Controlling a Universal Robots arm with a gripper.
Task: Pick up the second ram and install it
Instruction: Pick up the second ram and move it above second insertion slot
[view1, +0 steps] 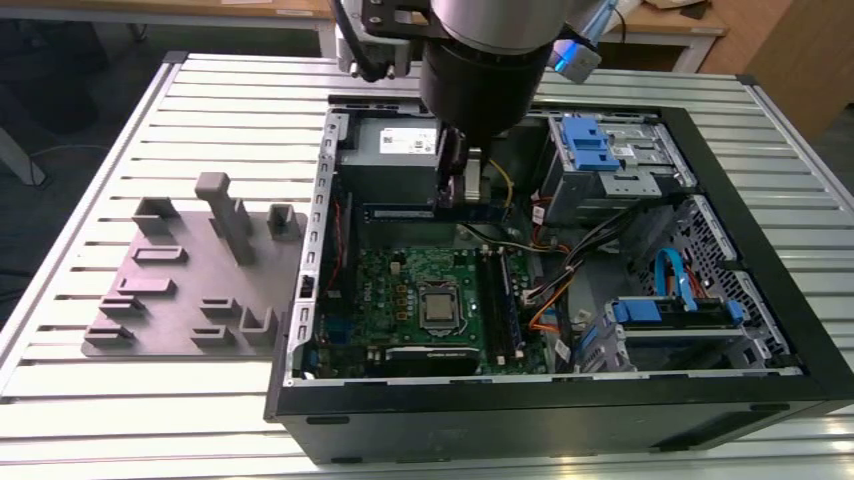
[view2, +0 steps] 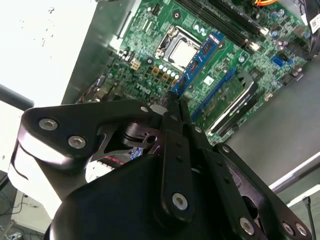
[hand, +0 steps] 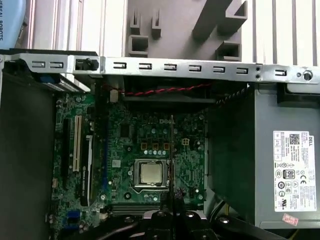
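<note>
Clamping 2nd ram (view2: 197, 61) over mobo (view2: 145, 75), pincer (view2: 172, 101) hides its gripped end.

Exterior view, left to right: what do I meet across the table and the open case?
Grey holder plate → CPU socket → memory slots → blue drive bracket by the blue cable. The gripper, shut on the second ram, overlaps the socket's span, so it is left out.

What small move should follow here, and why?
Probably shift the pincer, shut on the second ram, toward the memory slots at the exterior view's right of the CPU socket; the ram hangs above the motherboard, not yet in a slot.
</note>
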